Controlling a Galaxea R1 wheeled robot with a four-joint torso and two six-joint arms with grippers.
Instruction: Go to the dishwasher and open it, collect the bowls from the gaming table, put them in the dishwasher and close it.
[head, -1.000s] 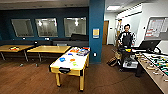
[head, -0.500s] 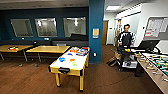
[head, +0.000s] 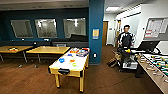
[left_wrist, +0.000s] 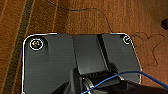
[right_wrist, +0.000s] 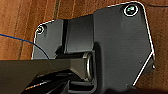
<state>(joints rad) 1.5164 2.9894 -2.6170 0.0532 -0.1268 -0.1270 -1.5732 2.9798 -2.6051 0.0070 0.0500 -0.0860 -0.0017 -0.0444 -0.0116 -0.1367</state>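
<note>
The gaming table (head: 75, 65) stands ahead, blue bowl (head: 61, 60) and orange bowl (head: 72, 60) on it; claw states cannot be told.

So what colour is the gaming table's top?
Pale yellow-cream, on the gaming table, best in the head view.

We face the gaming table (head: 72, 65) and its bowls.
Its pale cream top stands end-on before us, black slot showing, with a blue bowl (head: 61, 60) and an orange bowl (head: 72, 60) near each other on it.
</note>
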